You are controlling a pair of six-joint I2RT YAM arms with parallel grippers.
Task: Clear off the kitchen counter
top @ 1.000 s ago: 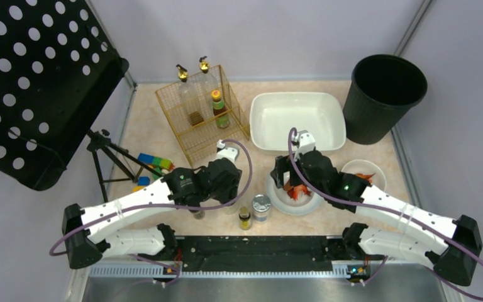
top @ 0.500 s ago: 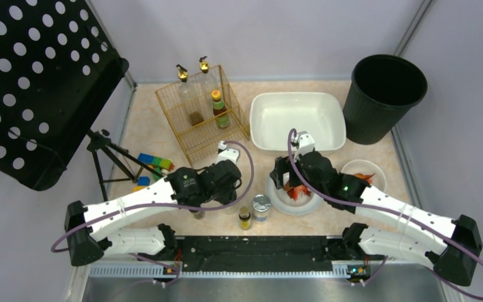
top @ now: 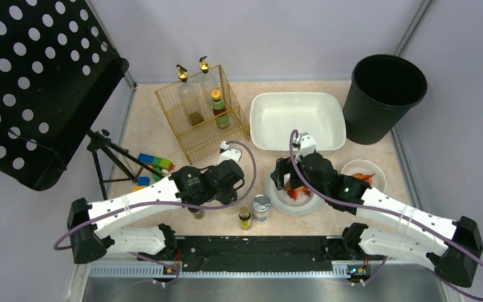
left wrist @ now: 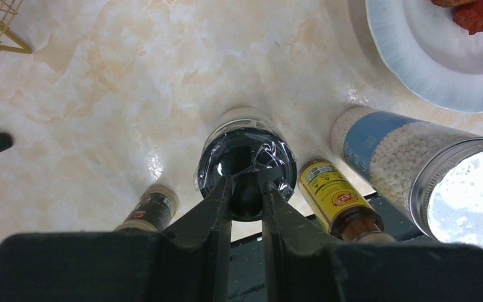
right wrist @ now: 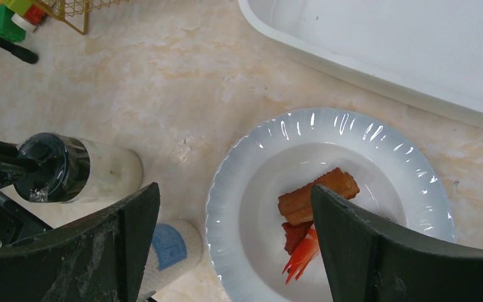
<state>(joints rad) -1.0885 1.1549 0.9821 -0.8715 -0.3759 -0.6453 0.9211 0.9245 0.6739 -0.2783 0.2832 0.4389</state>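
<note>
On the pale marble kitchen counter (top: 157, 132), my left gripper (left wrist: 246, 184) is shut on the black knob atop a jar with a shiny black lid (left wrist: 226, 157). This jar also shows in the right wrist view as a whitish jar (right wrist: 94, 173); in the top view my left wrist (top: 223, 179) covers it. My right gripper (right wrist: 234, 192) hangs open over a white plate (right wrist: 251, 176) holding a fried roll (right wrist: 317, 195) and red pieces, touching nothing.
Beside the held jar stand a yellow-label bottle (left wrist: 330, 192), a silver-lidded jar of white beads (left wrist: 409, 157) and a dark-label spice jar (left wrist: 151, 211). Farther back are a gold wire rack (top: 201, 113), a white tub (top: 299, 119), a black bin (top: 387, 94), coloured blocks (top: 154, 163), a tripod and a small bowl (top: 365, 173).
The left gripper's jaws have closed onto the jar's black top, and that arm has edged slightly right. The right arm has not moved.
</note>
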